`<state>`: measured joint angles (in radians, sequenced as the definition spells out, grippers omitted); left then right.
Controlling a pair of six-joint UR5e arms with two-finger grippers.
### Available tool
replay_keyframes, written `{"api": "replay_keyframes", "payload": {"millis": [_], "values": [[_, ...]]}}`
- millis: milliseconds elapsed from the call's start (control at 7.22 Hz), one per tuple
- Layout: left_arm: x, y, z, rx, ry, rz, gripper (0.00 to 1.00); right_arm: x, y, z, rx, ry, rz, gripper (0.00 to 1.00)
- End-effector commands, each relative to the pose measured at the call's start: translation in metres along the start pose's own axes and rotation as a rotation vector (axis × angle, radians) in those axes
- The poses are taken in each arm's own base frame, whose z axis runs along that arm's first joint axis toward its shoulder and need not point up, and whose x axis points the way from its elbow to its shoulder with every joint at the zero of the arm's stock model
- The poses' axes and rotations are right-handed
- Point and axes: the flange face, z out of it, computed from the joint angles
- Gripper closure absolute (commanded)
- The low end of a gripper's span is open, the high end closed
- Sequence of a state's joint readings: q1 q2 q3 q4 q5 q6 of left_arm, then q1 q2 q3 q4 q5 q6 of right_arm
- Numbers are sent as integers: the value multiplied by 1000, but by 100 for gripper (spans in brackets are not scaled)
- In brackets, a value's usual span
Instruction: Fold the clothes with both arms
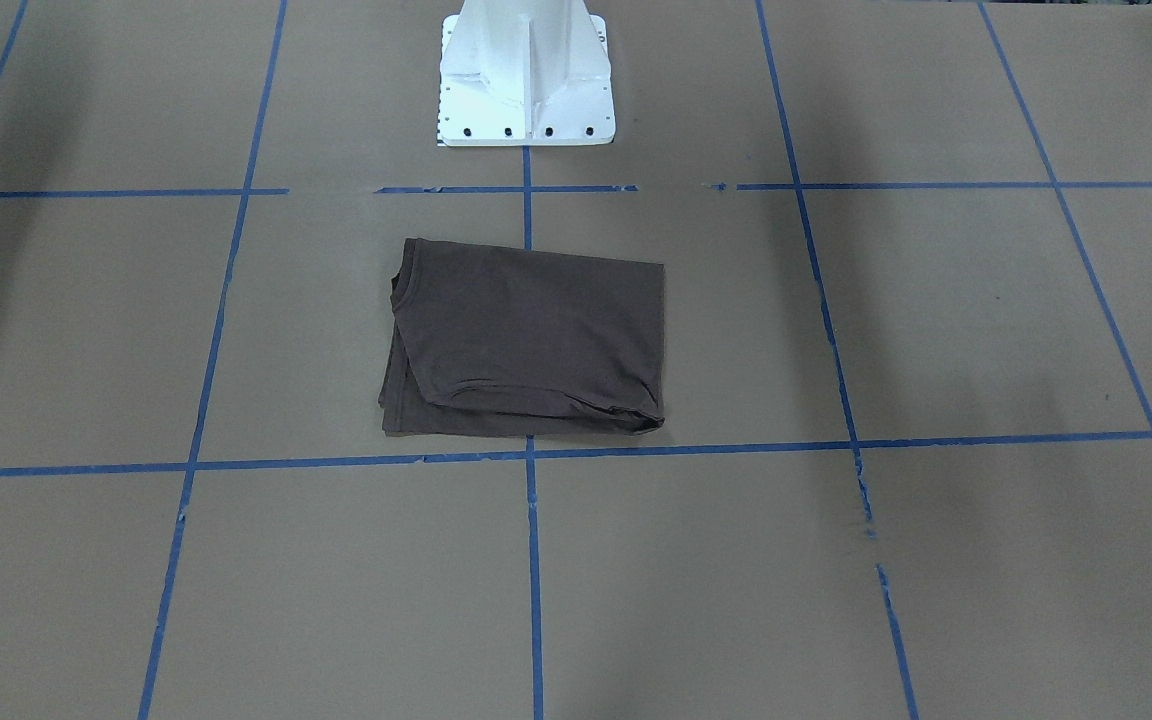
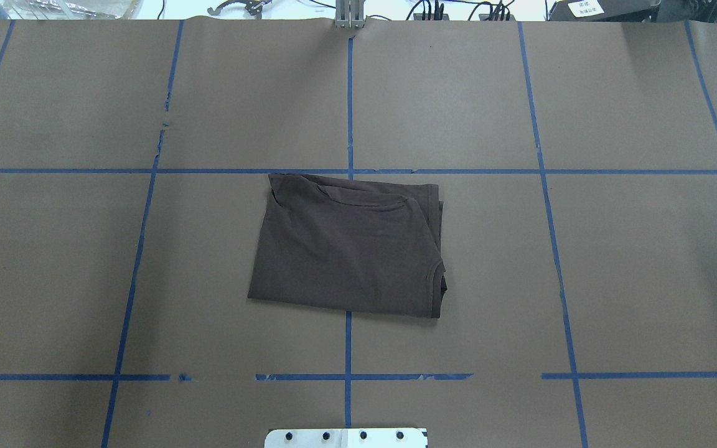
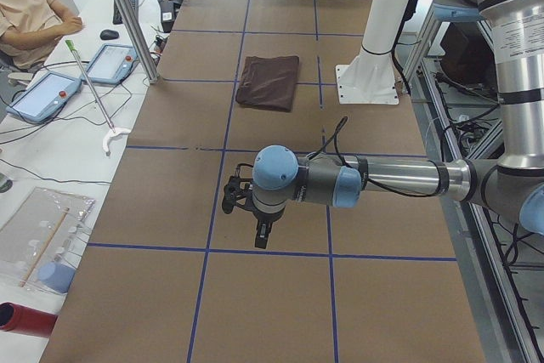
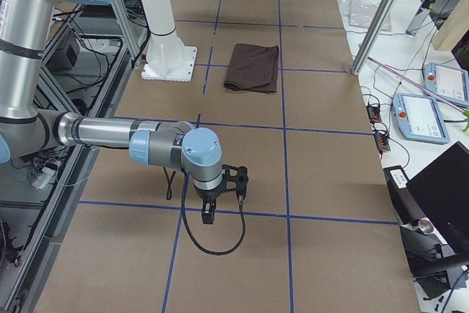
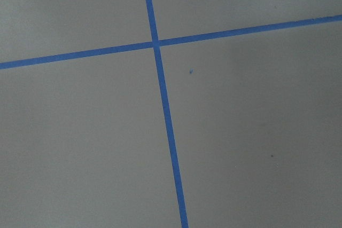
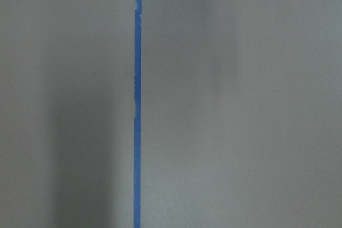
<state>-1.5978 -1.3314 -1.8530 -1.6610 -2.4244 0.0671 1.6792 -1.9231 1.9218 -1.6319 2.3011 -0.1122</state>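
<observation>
The clothes are one dark brown-grey T-shirt (image 1: 526, 340), folded into a rectangle and lying flat at the table's middle, just in front of the white pedestal (image 1: 526, 80). In the overhead view the T-shirt (image 2: 349, 246) has its ribbed neck at the right edge. Both arms are far from it. The left gripper (image 3: 262, 235) hangs over the table's left end and the right gripper (image 4: 208, 214) over the right end. They show only in the side views, so I cannot tell whether they are open or shut. Both wrist views hold only brown paper and blue tape.
Brown paper with a blue tape grid (image 2: 349, 376) covers the table. A person (image 3: 30, 10) sits beyond the far edge with tablet pendants (image 3: 42, 95) and a white-tipped stick (image 3: 93, 95). Metal posts (image 3: 127, 19) stand at that edge.
</observation>
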Motion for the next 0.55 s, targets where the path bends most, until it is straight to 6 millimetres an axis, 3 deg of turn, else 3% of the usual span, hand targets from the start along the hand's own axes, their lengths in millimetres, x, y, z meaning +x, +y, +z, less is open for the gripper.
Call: {"api": "replay_keyframes", "payload": {"millis": [0,138,415], "values": [[-8,3,6,-13,-34,-1,0,-1,-5,-1,6,-4,-3,0],[-15,2,6,-16,-117,-1,0,0,-5,0,5,-4,-2,0],[-15,4,5,-20,-122,0,0,0,-5,0,6,-2,-3,0]]}}
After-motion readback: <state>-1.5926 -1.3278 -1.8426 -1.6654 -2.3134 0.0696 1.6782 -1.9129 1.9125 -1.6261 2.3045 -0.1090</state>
